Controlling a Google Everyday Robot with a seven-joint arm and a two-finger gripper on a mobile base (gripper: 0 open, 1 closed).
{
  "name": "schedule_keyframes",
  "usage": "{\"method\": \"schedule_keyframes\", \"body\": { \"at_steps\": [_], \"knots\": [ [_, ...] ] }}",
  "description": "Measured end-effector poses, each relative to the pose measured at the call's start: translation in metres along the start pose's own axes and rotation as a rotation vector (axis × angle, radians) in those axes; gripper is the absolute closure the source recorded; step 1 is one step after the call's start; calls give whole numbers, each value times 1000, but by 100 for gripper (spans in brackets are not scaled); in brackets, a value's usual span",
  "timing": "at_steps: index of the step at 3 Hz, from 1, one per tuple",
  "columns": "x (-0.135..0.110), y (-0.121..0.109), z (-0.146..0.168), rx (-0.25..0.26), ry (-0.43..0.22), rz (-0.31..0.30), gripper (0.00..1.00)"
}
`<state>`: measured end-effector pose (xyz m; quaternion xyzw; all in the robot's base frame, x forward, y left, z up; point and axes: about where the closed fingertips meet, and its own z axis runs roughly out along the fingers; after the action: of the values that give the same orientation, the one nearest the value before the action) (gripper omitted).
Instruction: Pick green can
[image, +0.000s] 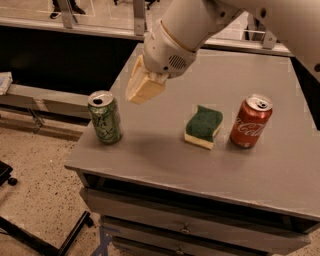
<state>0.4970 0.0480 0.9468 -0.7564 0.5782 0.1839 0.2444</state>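
The green can (105, 118) stands upright near the table's front left corner, light green with darker markings and an opened silver top. My gripper (142, 88), cream-coloured at the end of a white arm (172, 47), hangs in the air just right of the can and slightly above its top. It does not touch the can and holds nothing.
A green-and-yellow sponge (203, 126) lies mid-table, and a red Coca-Cola can (251, 121) stands to its right. The grey table (165, 160) has drawers below its front edge. The floor drops away to the left, and a dark bench runs behind.
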Motion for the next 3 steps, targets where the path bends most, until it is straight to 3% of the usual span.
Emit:
{"method": "schedule_keyframes", "body": {
  "at_steps": [1,3],
  "knots": [
    [1,0,-4,4,4,8,83],
    [0,3,-6,9,11,18,36]
  ]
}}
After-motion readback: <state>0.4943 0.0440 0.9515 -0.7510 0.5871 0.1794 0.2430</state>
